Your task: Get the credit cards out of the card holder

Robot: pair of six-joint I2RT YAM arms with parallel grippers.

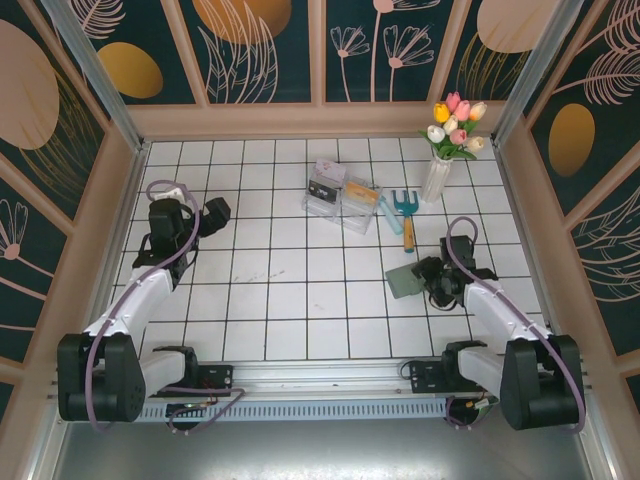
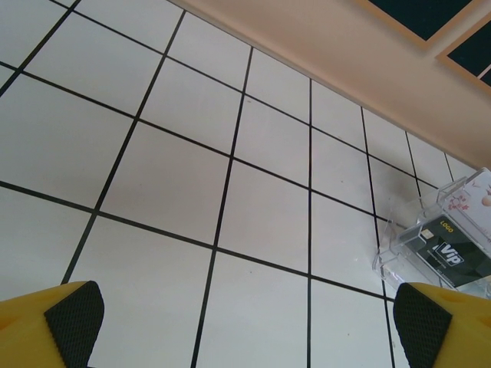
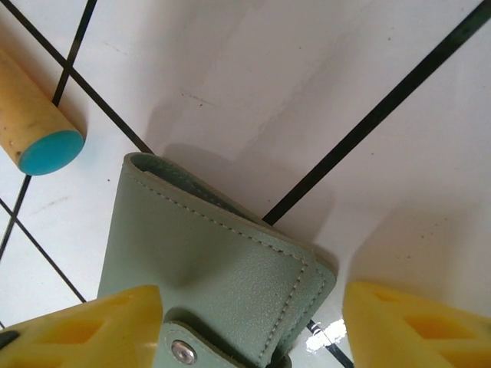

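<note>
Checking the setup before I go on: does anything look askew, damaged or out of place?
Nothing looks spilled or broken. The card holder lies folded shut, skewed to the tile lines, with a shallow dimple in its cover. The clear tray also sits diagonally across the tiles.

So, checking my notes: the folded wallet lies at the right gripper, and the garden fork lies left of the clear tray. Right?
Not quite. The fork lies right of the tray, between it and the vase, as the top view shows. The folded wallet does lie at the right gripper.
</note>
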